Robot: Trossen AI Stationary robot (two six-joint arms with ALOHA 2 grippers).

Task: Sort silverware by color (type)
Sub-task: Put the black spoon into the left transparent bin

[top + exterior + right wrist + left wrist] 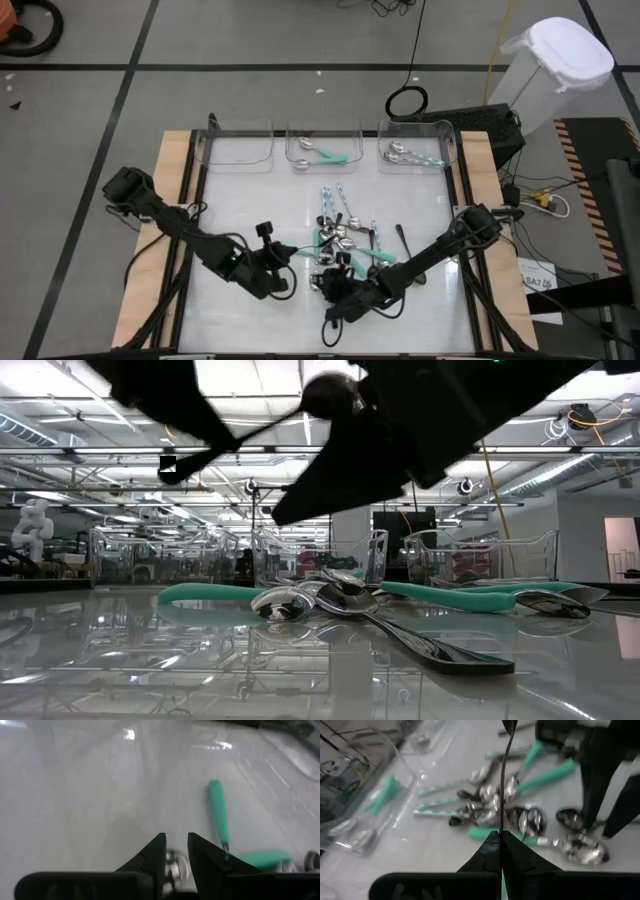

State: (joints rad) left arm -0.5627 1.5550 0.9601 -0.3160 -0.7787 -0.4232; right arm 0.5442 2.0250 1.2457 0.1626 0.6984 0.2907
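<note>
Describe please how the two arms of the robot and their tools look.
Both arms, the left arm and the right arm, are dark, jointed, near black, with thin black cables along them. Each ends in a tool, left tool and right tool, with two black wedge-shaped fingers on a black crossbar.

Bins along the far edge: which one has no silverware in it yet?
The left bin. The middle bin holds teal-handled pieces, the right bin teal-and-white-handled ones.
</note>
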